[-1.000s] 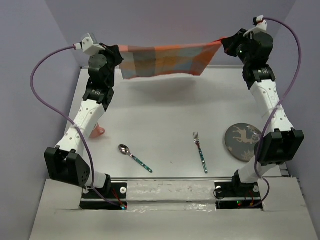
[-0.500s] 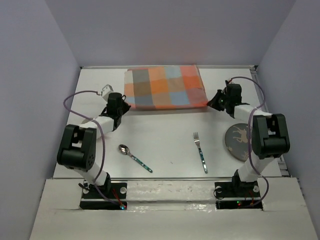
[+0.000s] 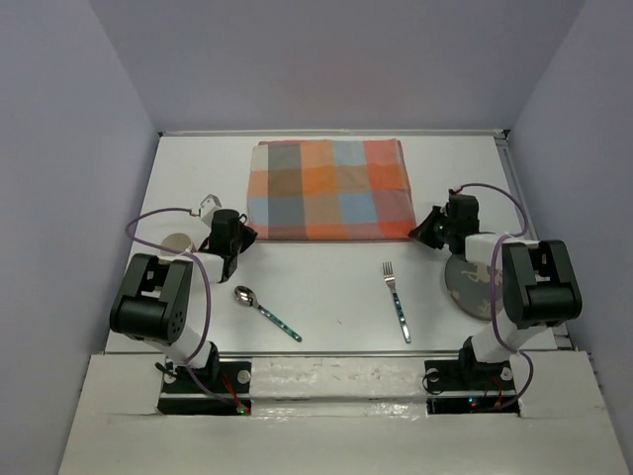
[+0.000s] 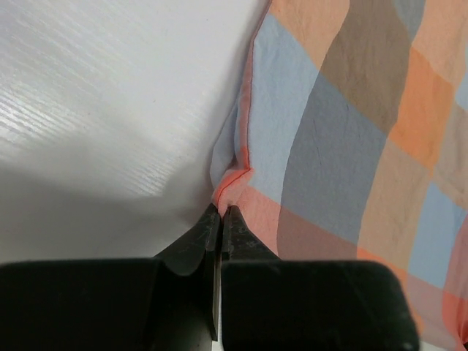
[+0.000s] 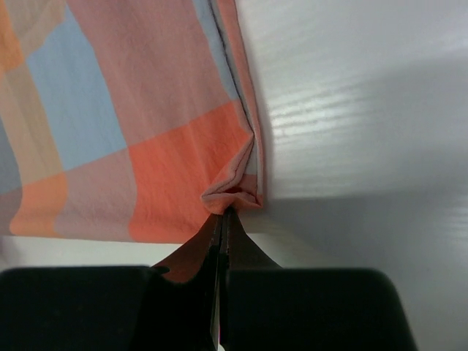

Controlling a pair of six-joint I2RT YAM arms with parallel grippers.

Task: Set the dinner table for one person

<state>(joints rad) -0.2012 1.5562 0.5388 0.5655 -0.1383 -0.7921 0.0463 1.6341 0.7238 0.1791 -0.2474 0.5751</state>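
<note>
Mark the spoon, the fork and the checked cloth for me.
spoon [image 3: 268, 315], top external view, upper part of its handle.
fork [image 3: 397, 302], top external view, middle of its handle.
checked cloth [image 3: 331, 190], top external view, centre of the fabric.

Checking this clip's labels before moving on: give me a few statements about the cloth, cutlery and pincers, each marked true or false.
1. The checked cloth lies spread out on the dinner table. True.
2. The fork lies on the cloth. False: it lies on bare table, nearer the arms.
3. The left pincer and right pincer each pinch a near corner of the cloth. True.
4. The spoon lies right of the fork. False: it lies to its left.
</note>
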